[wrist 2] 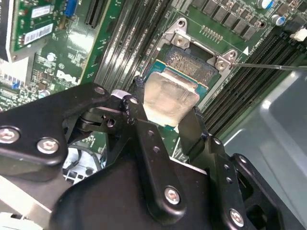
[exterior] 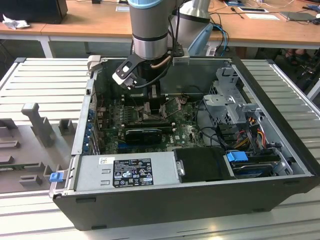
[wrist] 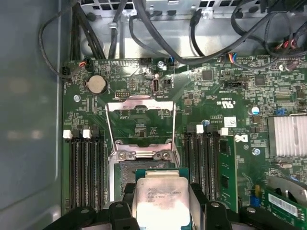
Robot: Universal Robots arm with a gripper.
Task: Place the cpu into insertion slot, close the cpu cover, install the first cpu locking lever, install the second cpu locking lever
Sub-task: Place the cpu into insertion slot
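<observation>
In both wrist views my gripper (wrist 2: 165, 101) (wrist: 161, 190) is shut on the cpu (wrist 2: 169, 93) (wrist: 157, 203), a flat square chip with a pale silver face, gripped by two opposite edges. It hangs just above the insertion slot (wrist 2: 192, 63) (wrist: 128, 171), partly covering it, and I cannot tell whether it touches the dark pin field. The cpu cover (wrist: 140, 100), a thin metal frame, stands swung open beyond the slot. A thin metal lever (wrist 2: 268, 66) sticks out from the slot's corner. In the exterior view the gripper (exterior: 156, 103) is down inside the open computer case (exterior: 165, 200).
Long black memory slots (wrist: 84, 167) (wrist: 204, 163) flank the socket on both sides. A black card (exterior: 144, 134), a power supply (exterior: 125, 172), a drive cage (exterior: 232, 107) and loose cables (wrist: 158, 28) fill the case. Its grey metal walls (wrist 2: 273, 124) stand close by.
</observation>
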